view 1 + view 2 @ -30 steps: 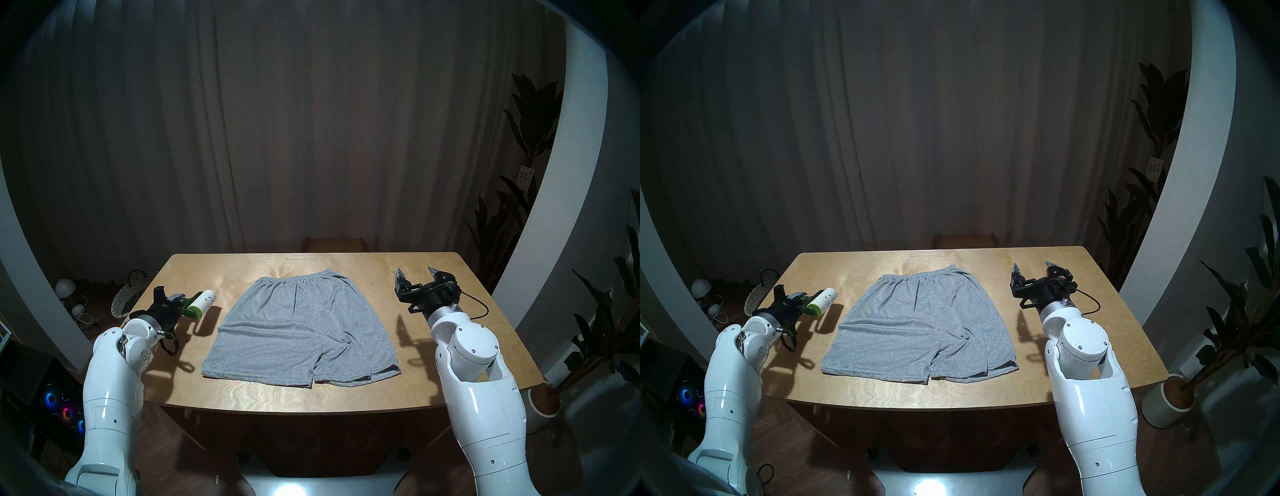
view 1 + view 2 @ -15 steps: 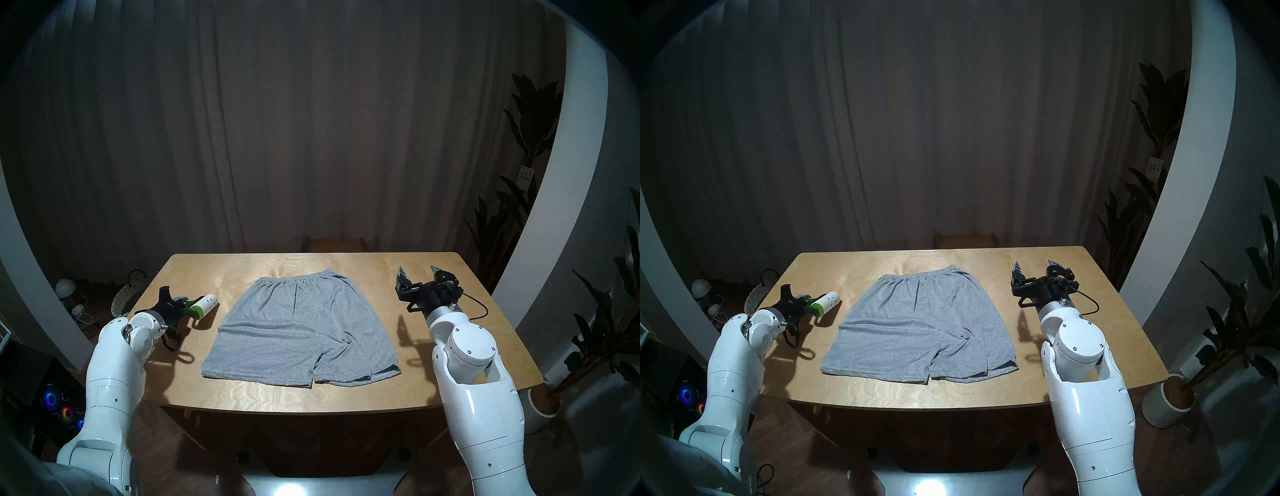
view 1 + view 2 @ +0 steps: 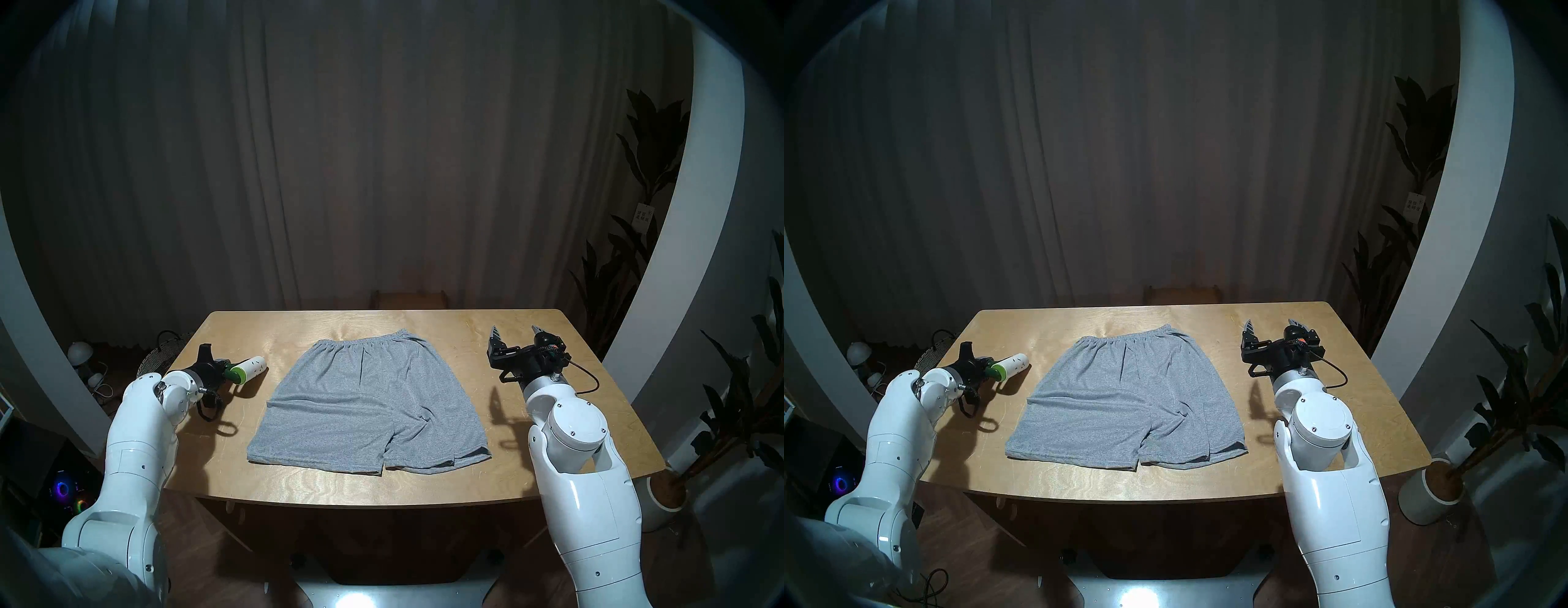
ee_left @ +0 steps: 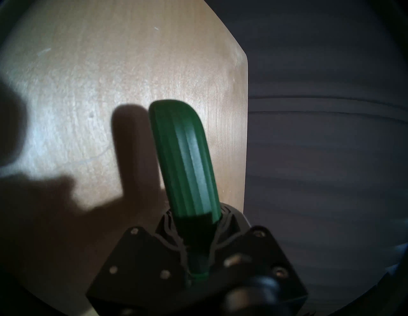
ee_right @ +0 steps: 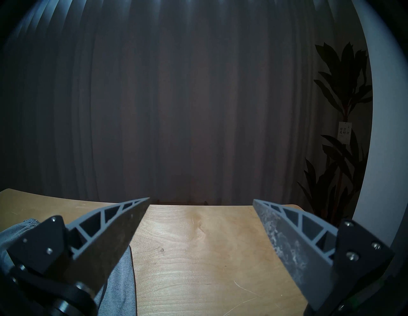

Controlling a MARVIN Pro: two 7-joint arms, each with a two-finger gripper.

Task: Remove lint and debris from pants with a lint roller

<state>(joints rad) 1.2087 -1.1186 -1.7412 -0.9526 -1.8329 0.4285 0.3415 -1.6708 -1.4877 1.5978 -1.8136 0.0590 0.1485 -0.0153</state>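
lint roller (image 3: 249, 368), left of frame, is clamped in the left gripper (image 3: 220, 370) beside the shorts (image 3: 368, 401); right gripper (image 3: 514, 337) gapes empty. specks maybe already stuck; lowering could bump the table (image 3: 424, 484).

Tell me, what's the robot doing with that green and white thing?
The robot's left claw is shut on the dark green handle of a lint roller with a white sticky paper roll, held just off the left side of the grey knit shorts spread flat on the light wooden table. Tiny black specks dot the roll. The right claw hangs open and empty on the other side.
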